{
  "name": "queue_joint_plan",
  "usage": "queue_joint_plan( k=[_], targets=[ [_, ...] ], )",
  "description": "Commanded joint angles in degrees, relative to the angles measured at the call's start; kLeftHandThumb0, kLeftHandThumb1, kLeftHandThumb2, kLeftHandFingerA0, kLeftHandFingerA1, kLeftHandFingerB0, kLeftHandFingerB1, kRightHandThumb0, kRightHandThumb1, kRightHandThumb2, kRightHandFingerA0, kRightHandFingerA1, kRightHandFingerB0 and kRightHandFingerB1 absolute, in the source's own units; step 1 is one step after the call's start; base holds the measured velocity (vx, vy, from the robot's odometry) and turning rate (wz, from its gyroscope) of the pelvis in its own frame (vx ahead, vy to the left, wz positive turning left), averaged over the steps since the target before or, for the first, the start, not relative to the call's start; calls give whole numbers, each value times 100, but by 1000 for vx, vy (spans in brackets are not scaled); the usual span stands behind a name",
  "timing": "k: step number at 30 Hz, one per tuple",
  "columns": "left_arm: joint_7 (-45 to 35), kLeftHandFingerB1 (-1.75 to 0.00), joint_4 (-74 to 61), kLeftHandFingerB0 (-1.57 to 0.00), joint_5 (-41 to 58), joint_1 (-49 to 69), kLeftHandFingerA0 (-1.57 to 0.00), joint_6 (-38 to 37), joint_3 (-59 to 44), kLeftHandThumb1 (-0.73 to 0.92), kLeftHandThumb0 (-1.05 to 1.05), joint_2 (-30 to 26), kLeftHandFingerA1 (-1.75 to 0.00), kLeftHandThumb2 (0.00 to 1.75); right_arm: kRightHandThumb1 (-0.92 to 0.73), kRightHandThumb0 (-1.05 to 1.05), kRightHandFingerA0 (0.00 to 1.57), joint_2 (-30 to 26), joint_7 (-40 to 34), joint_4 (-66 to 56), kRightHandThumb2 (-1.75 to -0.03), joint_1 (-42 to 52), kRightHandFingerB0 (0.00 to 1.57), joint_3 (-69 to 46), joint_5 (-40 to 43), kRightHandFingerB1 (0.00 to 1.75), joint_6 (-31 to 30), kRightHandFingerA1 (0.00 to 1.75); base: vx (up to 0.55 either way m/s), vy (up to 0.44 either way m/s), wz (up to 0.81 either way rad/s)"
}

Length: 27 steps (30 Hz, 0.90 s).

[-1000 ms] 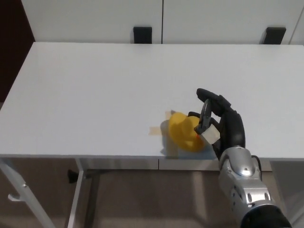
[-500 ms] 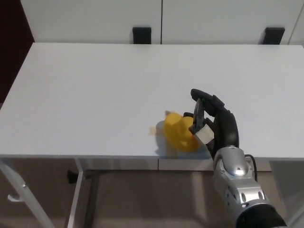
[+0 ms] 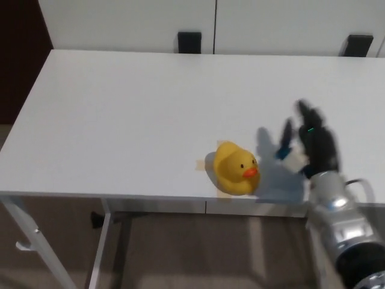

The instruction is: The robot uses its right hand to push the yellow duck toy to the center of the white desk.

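Duck (image 3: 236, 168): upright near the desk's (image 3: 132, 114) front edge.
Right hand (image 3: 313, 144): fingers spread, empty, apart from duck.

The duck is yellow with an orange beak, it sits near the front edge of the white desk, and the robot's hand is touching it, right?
Not quite. In the head view the right hand is apart from the duck, off to its side. The rest is right.

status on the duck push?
Right hand open, blurred, clear of duck. Left hand not in view. Yellow duck upright near front edge of white desk, on tape marks. Nothing in the way.
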State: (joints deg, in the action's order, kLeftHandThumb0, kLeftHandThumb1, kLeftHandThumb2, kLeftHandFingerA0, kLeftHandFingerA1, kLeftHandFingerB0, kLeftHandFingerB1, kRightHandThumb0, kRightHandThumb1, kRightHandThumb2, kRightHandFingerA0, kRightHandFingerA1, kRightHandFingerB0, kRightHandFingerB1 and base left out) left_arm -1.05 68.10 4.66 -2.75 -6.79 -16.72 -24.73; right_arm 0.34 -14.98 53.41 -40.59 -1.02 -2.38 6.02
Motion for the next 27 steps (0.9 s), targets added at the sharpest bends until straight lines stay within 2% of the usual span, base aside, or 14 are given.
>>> queue_joint_plan(
  k=[1,8,12,14,15,16,17,19,21,22,23,24,26,27],
  targets=[
    [-55,-95,-53,-92,-13,87,-96,-548,-11,50,-4,-37,-95,107,-88,-105,0,-770,-63,-58,-125,-358,0,66,-415,0,-183,15,0,0,0],
    [-53,-95,-17,-92,-32,126,-93,-573,-6,49,-2,-68,-95,109,-88,-105,0,-1171,241,-221,-129,-566,0,76,-419,2,-56,17,0,0,0],
    [-76,-98,-37,-93,33,208,-97,-590,-69,50,-5,-85,-97,109,-88,-105,0,-1681,828,-895,-127,-530,0,-60,-244,7,-360,13,0,0,0],
    [-72,-101,-52,-93,41,215,-95,-568,-76,53,-6,-85,-96,101,-85,-105,0,-1861,971,-1004,-126,-504,0,-119,-200,11,-336,12,0,0,0],
    [-61,-97,-58,-92,50,216,-92,-539,-89,49,-7,-91,-95,106,-85,-105,0,-2276,1216,-1089,-126,-438,0,-285,-112,0,-126,9,0,0,0],
    [-51,-97,-63,-92,53,216,-92,-518,-97,49,-7,-95,-95,106,-85,-105,0,-2567,1389,-1143,-126,-391,0,-407,-48,0,29,9,0,0,0],
    [-42,-100,-50,-90,62,208,-94,-510,-116,57,-9,-103,-96,88,-85,-105,0,-3062,1647,-1228,-127,-267,0,-635,46,2,158,9,0,0,0],
    [-40,-100,-31,-90,70,198,-94,-520,-131,57,-9,-107,-96,88,-85,-105,0,-3368,1803,-1291,-127,-167,0,-786,102,2,140,9,0,0,0],
    [-61,-101,-5,-93,102,218,-96,-553,-173,56,-9,-116,-98,91,-92,-100,0,-3813,1998,-1532,-123,98,0,-1132,283,2,-233,13,0,0,0],
    [-72,-99,15,-93,118,223,-96,-568,-195,49,-5,-123,-98,107,-89,-105,0,-4144,2022,-1758,-126,409,0,-1370,285,8,-355,20,0,0,0],
    [-72,-99,15,-93,118,223,-96,-568,-195,49,-5,-123,-98,107,-89,-105,0,-4144,2022,-1758,-126,409,0,-1370,285,8,-355,20,0,0,0],
    [-45,-96,46,-92,84,241,-94,-557,-180,50,-6,-146,-95,108,-78,-105,0,-4563,2135,-1699,-123,843,0,-1902,501,20,-335,24,0,0,0],
    [-7,-96,79,-92,32,259,-94,-536,-156,50,-6,-171,-95,108,-78,-105,0,-4977,2272,-1594,-123,1319,0,-2501,758,20,-265,24,0,0,3],
    [-62,-98,120,-91,55,283,-96,-540,-180,54,-4,-177,-94,98,-82,-99,0,-5184,2292,-1694,-123,1831,0,-3007,858,23,-292,33,0,0,0]
  ],
)
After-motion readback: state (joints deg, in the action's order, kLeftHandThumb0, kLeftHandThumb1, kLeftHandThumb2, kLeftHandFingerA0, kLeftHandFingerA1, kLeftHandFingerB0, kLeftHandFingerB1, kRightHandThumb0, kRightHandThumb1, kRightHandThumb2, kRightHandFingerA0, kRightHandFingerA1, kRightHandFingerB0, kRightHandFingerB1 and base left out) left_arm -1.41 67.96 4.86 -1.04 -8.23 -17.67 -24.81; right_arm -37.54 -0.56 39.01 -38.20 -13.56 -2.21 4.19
